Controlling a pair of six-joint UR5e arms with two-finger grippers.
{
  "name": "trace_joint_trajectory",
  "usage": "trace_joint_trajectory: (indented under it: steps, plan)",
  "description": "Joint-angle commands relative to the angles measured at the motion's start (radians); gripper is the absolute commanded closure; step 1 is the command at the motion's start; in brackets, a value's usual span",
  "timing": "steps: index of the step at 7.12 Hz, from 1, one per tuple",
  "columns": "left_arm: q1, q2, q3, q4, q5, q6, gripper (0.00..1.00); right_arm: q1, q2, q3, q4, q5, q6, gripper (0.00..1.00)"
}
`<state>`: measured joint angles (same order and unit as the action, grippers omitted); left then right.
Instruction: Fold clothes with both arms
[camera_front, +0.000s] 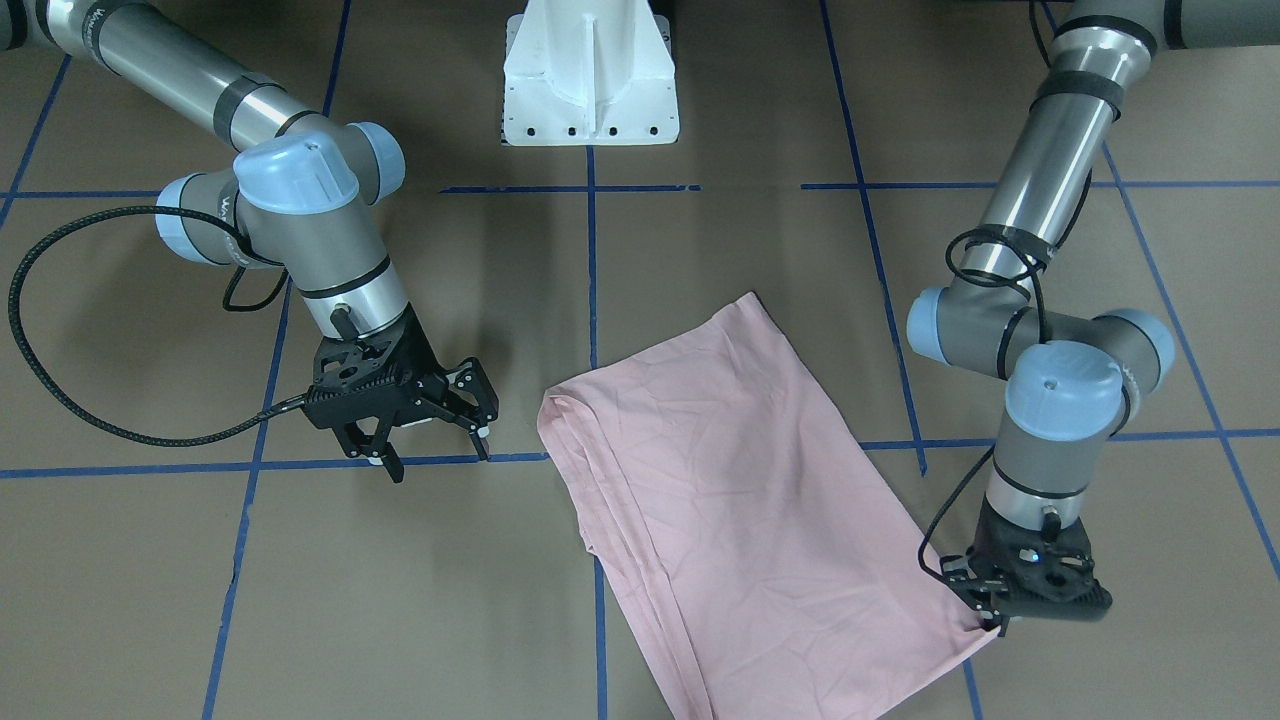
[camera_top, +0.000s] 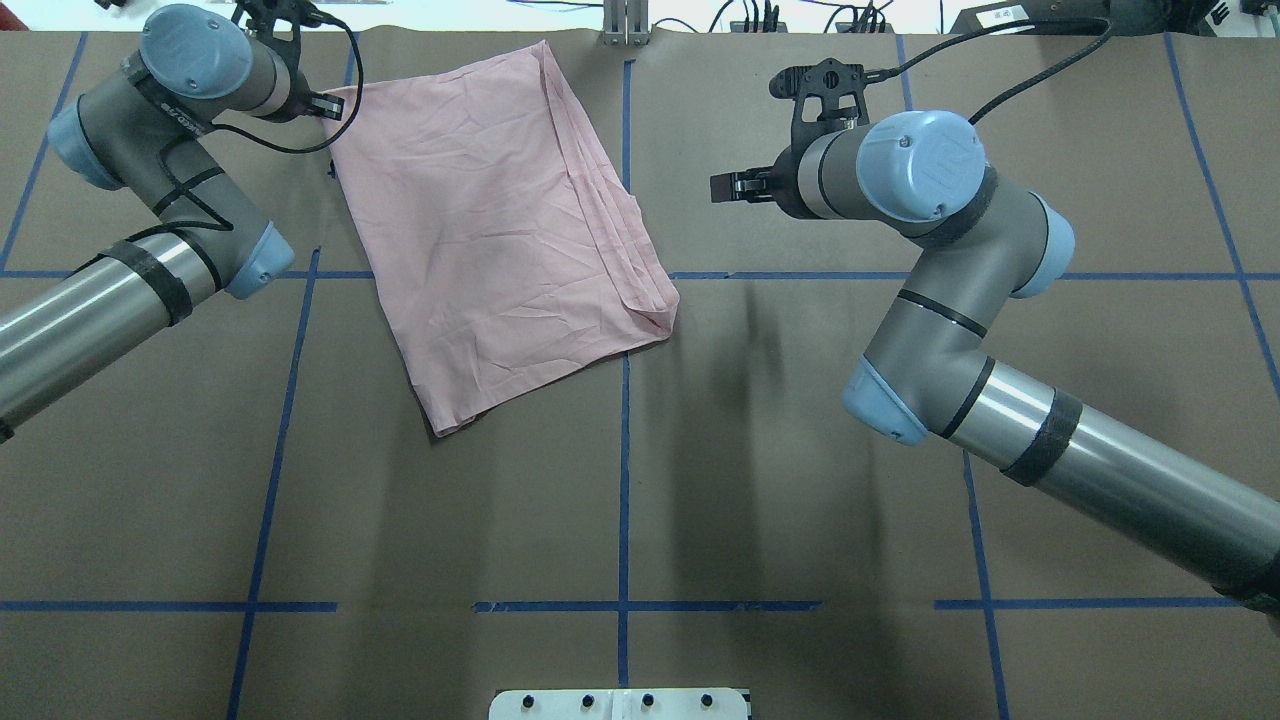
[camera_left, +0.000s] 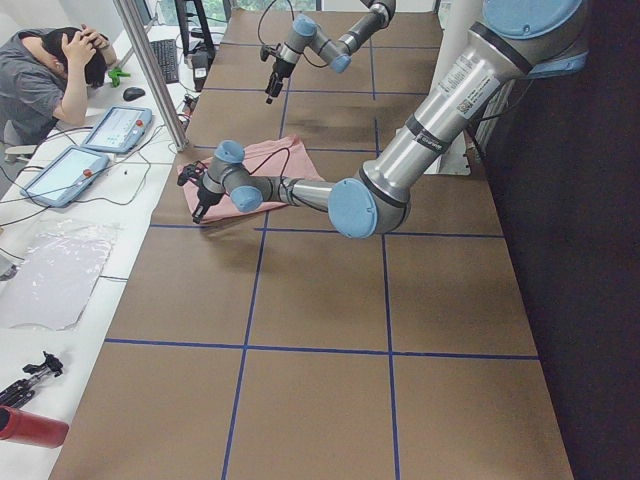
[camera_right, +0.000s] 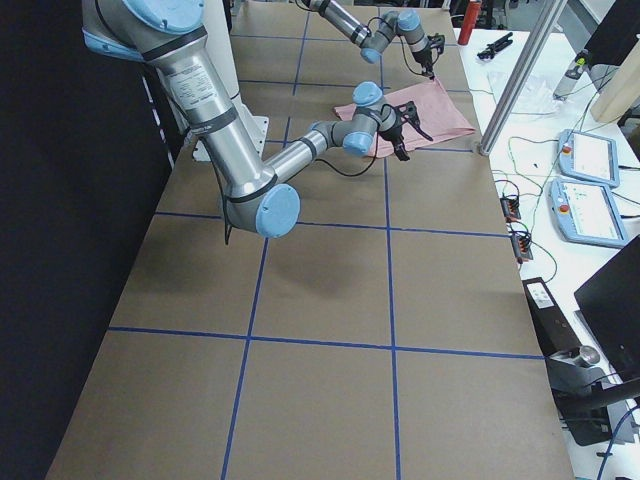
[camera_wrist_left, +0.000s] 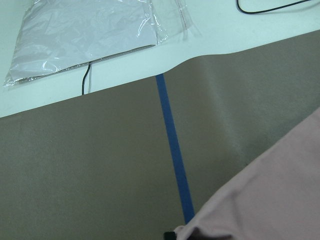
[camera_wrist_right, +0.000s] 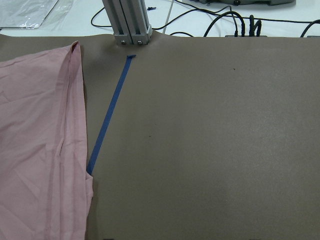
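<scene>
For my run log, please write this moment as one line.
T-shirt: folded, plain side up | left hand: shut on its corner | right hand: open, clear of cloth

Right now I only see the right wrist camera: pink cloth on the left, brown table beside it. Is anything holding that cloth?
Observer: Yes. The left gripper is pinching one corner of the pink T-shirt.
Visitor: And the gripper by my camera?
Observer: The right gripper is open and empty, beside the shirt's layered edge, not touching it.
Visitor: Is the shirt folded?
Observer: It lies as a slanted rectangle, plain side up; no print shows.
</scene>
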<state>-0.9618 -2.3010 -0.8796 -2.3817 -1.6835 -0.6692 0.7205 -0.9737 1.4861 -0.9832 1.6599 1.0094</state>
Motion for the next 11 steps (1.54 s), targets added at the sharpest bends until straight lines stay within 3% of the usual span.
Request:
trace_joint_trajectory:
  steps: [1, 2, 3, 5, 6, 7, 8, 10, 11]
  plan:
    - [-0.081, 0.052, -0.042, -0.070, -0.119, 0.102, 0.00, -0.001, 0.071, -0.009, -0.183, 0.011, 0.009, 0.01]
    - [-0.144, 0.066, -0.050, -0.076, -0.240, 0.194, 0.00, -0.004, 0.135, -0.036, -0.254, 0.012, 0.009, 0.01]
    - [-0.143, 0.107, -0.118, -0.065, -0.242, 0.192, 0.00, -0.028, 0.214, -0.118, -0.268, 0.011, 0.006, 0.01]
    - [-0.143, 0.112, -0.144, -0.063, -0.242, 0.189, 0.00, -0.071, 0.361, -0.327, -0.261, 0.004, 0.157, 0.05]
    - [-0.143, 0.112, -0.144, -0.065, -0.242, 0.188, 0.00, -0.100, 0.380, -0.349, -0.256, -0.015, 0.257, 0.04]
    - [-0.143, 0.110, -0.144, -0.065, -0.242, 0.187, 0.00, -0.149, 0.386, -0.349, -0.258, -0.110, 0.370, 0.04]
    - [-0.143, 0.110, -0.144, -0.065, -0.242, 0.187, 0.00, -0.156, 0.397, -0.354, -0.262, -0.067, 0.394, 0.04]
    - [-0.143, 0.112, -0.144, -0.066, -0.242, 0.187, 0.00, -0.161, 0.397, -0.382, -0.265, -0.005, 0.477, 0.22]
    - [-0.143, 0.112, -0.145, -0.068, -0.242, 0.184, 0.00, -0.161, 0.394, -0.385, -0.270, 0.024, 0.483, 0.27]
